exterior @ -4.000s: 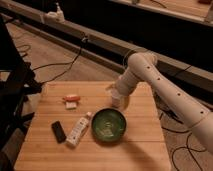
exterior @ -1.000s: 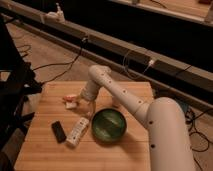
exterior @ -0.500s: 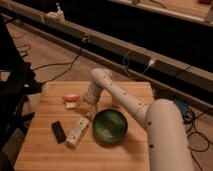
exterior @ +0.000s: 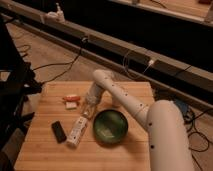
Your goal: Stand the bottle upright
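Note:
The bottle (exterior: 77,132) is a slim white one lying on its side on the wooden table (exterior: 45,155), between a black device and a green bowl, with its far end pointing up and to the right. My gripper (exterior: 88,110) is down at that far end, at or right above it. The white arm runs from the lower right across the bowl's back edge to that spot. The gripper hides the bottle's tip.
A green bowl (exterior: 110,126) with something pale inside sits just right of the bottle. A flat black device (exterior: 59,131) lies to its left. A small red and white item (exterior: 71,100) rests behind. Cables cross the floor beyond the table.
The arm swung from the table's right side over to the left and came down. Over the last second the gripper sank slightly onto the bottle's far end. The bottle still lies flat.

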`<action>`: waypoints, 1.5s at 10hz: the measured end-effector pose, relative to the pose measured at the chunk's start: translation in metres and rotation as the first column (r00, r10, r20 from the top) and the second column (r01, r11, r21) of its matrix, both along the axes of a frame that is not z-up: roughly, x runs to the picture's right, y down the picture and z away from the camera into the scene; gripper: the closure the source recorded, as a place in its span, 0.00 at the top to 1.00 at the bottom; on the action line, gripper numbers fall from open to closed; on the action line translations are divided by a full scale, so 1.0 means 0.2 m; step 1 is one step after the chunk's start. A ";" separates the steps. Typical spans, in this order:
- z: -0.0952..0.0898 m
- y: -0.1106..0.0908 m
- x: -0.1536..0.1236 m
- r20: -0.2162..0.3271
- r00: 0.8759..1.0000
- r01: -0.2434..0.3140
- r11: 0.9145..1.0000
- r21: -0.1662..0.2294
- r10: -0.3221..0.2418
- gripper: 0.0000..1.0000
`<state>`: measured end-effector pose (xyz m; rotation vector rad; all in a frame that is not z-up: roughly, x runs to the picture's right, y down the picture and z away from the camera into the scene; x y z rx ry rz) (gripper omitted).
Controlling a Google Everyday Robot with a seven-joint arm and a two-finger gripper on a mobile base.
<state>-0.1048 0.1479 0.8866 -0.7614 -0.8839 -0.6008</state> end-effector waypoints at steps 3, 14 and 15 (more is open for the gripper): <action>-0.01 -0.01 0.01 -0.004 1.000 -0.005 1.000 0.000 0.005 0.04; -0.34 -0.83 0.28 -0.058 0.992 -0.092 0.954 0.285 0.113 0.00; -0.34 -0.83 0.28 -0.057 0.992 -0.091 0.954 0.285 0.112 0.00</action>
